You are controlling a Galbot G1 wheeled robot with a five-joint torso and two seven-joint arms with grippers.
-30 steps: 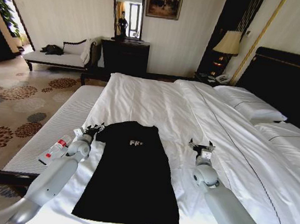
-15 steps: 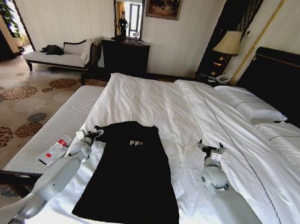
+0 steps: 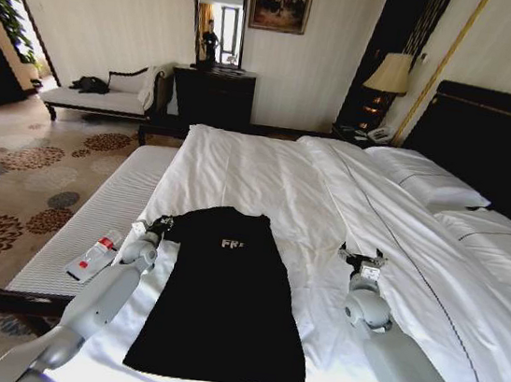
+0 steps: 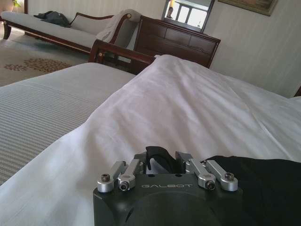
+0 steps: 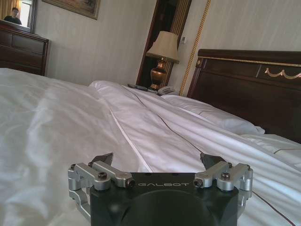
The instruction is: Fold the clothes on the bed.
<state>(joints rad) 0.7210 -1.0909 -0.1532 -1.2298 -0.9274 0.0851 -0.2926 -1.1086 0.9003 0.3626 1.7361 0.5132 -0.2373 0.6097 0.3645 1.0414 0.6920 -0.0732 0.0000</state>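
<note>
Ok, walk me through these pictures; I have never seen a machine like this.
This is a wheeled robot with two arms, each ending in a gripper. One picture comes from a camera on its head, looking down at the bed. The other two come from cameras on its wrists, looking out over each gripper.

A black T-shirt lies flat on the white duvet, one sleeve sticking out toward the left gripper. The left gripper sits at the shirt's shoulder edge; the left wrist view shows its fingers partly open beside the black cloth, though I cannot tell if any is pinched. The right gripper rests over bare duvet, apart from the shirt, fingers spread open and holding nothing.
</note>
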